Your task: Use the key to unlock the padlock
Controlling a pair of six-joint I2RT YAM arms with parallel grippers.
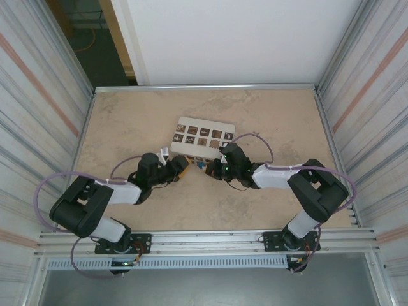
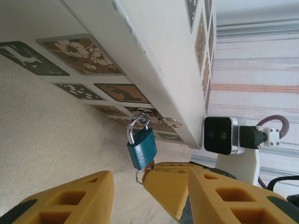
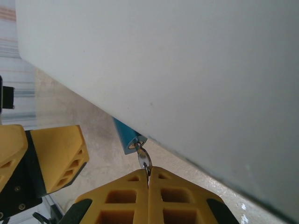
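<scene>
Left wrist cam gives the best look: the padlock point(image 2: 141, 148) is a little teal one with a silver shackle. It's hooked through a metal hasp point(image 2: 161, 122) on the side of the white box point(image 2: 154, 56) that faces the arms, and the box sits on the table point(image 1: 127, 121) roughly mid-way back. The lock hangs a bit tilted, keyhole end toward the grippers. The left gripper point(image 1: 180, 166) is right up beside it and sits partly open, its yellow fingers point(image 2: 70, 200) spread apart and not gripping anything; the lock hangs just past the tips, not touching them as far as I can see. The right gripper point(image 3: 148, 176) comes in from the other side with its two pads pressed flat together. They're pinching the key point(image 3: 144, 158), a thin silvery bit that runs from the fingertips straight into the bottom of the lock body. Honestly the metal there is tiny and I can't cleanly tell the key head from the small ring on it, but the grip is on that piece and it meets the keyhole end. From the top view both grippers sit nose to nose at the front edge of the box, with the lock between them. The right arm's wrist camera point(image 2: 219, 135) shows up just beside the box corner
</scene>
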